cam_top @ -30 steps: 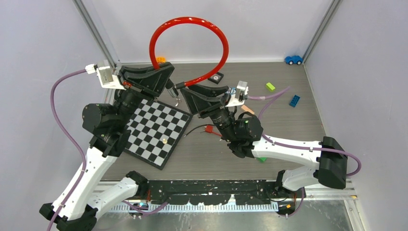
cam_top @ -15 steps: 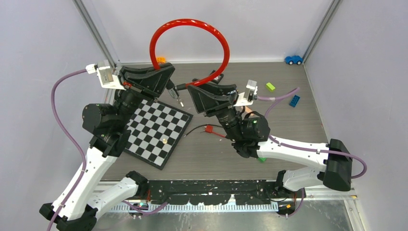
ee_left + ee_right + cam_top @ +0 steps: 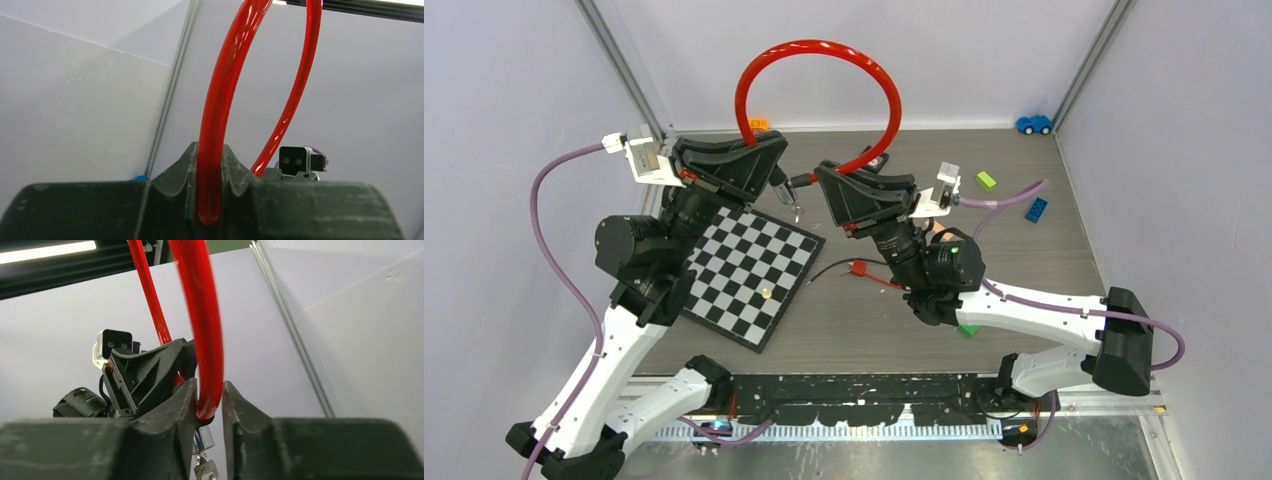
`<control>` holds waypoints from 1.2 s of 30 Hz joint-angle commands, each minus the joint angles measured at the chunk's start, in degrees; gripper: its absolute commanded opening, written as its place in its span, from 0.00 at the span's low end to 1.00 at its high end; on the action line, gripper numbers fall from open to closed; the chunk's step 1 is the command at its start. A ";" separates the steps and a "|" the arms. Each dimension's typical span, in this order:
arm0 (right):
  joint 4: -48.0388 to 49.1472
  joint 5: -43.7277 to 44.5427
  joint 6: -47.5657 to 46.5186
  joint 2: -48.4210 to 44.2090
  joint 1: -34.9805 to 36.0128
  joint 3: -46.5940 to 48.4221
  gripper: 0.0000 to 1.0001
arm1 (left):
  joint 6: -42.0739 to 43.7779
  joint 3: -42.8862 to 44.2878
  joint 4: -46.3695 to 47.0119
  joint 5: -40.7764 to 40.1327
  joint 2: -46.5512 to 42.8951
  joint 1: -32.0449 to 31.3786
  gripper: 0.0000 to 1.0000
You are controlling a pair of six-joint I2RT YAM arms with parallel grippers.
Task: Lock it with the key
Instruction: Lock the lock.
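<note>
**Cable lock [image 3: 819, 46] held aloft by both arms**

Worktop [image 3: 1024, 270] carries loose things: a chessboard [image 3: 749, 270], toy bricks [image 3: 986, 180] and a toy car [image 3: 1033, 124]. No container shows. Above it the red cable arches as a loop, raised, I judge, so its ends can be joined. The left pincer [image 3: 209, 150] is clamped on one leg, steadying it. The right pincer [image 3: 209, 387] brackets the other leg just behind its black plug end; whether it pinches, I cannot tell. Keys [image 3: 206, 471] dangle under the barrel.
</note>
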 commanded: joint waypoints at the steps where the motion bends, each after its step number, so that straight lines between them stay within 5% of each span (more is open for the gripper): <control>1: 1.53 -0.25 -0.19 0.27 0.08 2.67 0.23 | -0.33 1.04 4.72 -0.16 -1.50 -0.29 0.00; 6: 1.23 0.00 0.48 0.28 0.12 2.47 0.01 | -0.20 1.17 4.61 -0.13 -1.44 -0.29 0.00; 19: -3.86 -4.19 0.37 1.33 0.12 3.06 0.01 | -0.43 1.89 4.03 0.72 -1.56 -0.29 0.00; 36: 6.78 0.22 4.37 8.41 0.10 -0.23 0.01 | -2.30 1.88 6.32 0.09 -1.42 -0.29 0.00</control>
